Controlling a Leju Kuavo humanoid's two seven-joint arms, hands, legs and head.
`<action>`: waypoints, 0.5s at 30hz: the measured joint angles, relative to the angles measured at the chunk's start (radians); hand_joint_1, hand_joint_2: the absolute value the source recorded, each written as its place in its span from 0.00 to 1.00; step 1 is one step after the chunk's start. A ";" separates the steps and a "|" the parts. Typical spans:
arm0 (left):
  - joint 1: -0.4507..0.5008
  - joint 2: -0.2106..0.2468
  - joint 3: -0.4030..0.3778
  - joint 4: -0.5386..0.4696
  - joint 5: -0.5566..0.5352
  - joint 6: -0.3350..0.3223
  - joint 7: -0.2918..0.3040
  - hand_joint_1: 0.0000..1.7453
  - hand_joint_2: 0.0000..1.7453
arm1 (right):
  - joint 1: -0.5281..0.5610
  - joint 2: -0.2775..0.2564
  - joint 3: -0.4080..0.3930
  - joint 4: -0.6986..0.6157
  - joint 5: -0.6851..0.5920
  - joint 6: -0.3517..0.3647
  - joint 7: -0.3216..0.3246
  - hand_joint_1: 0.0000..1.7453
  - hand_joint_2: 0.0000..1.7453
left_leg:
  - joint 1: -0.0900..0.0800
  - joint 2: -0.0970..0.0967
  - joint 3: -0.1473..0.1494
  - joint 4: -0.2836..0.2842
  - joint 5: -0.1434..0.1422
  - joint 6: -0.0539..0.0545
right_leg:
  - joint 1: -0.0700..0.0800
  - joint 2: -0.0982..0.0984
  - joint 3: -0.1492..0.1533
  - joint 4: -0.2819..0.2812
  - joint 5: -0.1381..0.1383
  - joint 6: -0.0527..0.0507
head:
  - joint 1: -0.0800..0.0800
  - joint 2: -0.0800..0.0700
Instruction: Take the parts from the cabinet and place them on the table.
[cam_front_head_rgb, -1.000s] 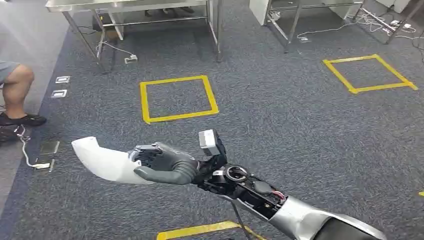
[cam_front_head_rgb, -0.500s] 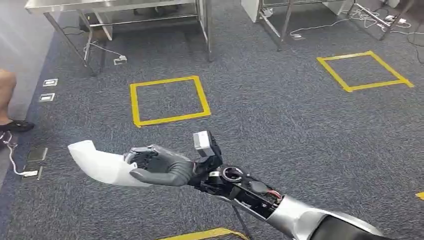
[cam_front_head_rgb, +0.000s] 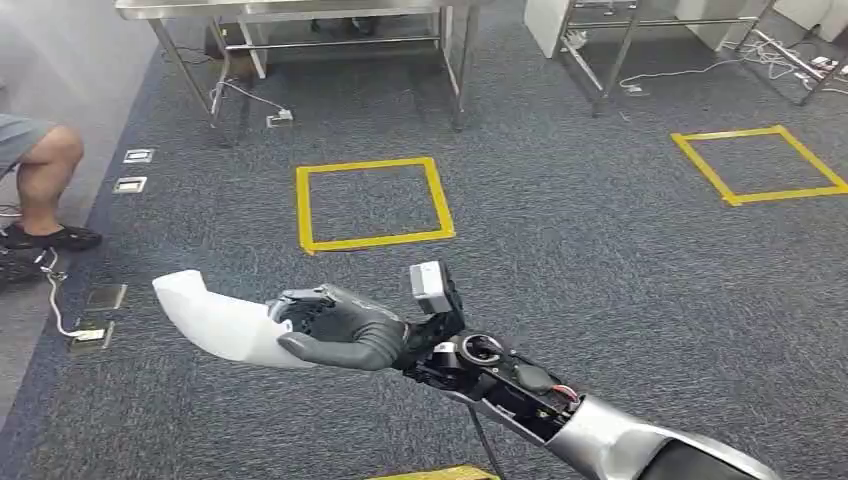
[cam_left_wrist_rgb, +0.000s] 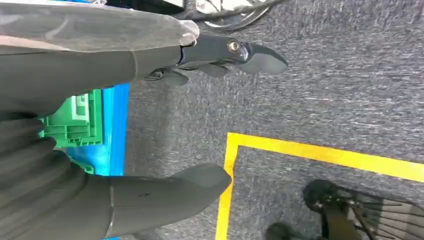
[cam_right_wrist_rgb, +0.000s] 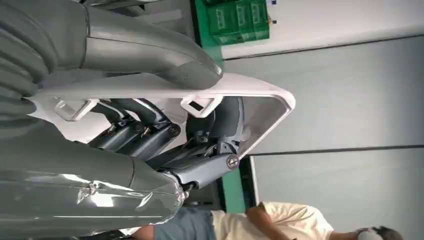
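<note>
One white plastic part (cam_front_head_rgb: 215, 322) in head view, gripped by right hand (cam_front_head_rgb: 335, 328), sticking out past the fingers to the robot's left, held over grey carpet (cam_front_head_rgb: 560, 230) near a yellow tape square (cam_front_head_rgb: 372, 203); person's leg (cam_front_head_rgb: 40, 170) at far left. Left wrist view: left hand (cam_left_wrist_rgb: 150, 120) empty, fingers (cam_left_wrist_rgb: 250, 52) and thumb apart above carpet. Right wrist view: thumb (cam_right_wrist_rgb: 150, 50) and fingers wrapped around the part, thumb on its outer face, fingers inside its hollow.
</note>
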 joint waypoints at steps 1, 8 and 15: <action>0.000 -0.007 0.000 0.001 0.000 0.000 0.000 0.00 1.00 | -0.001 0.000 0.000 0.000 0.000 0.000 -0.001 1.00 1.00 | 0.001 0.000 -0.001 0.000 -0.001 0.000 | 0.006 0.001 0.025 -0.057 0.006 -0.023 | -0.004 0.000; -0.003 -0.004 0.000 0.002 0.004 -0.002 0.001 0.00 1.00 | -0.006 0.005 0.002 -0.006 0.000 0.006 -0.002 1.00 1.00 | 0.003 0.004 -0.050 0.098 -0.058 -0.040 | -0.012 -0.003 0.058 -0.112 0.016 -0.031 | -0.029 0.000; 0.002 0.000 0.000 0.002 0.011 -0.002 0.001 0.00 1.00 | -0.004 0.006 0.003 -0.005 0.000 0.006 -0.001 1.00 1.00 | 0.039 0.015 -0.079 0.086 0.042 -0.079 | -0.036 -0.005 0.115 -0.111 -0.032 -0.002 | -0.042 0.000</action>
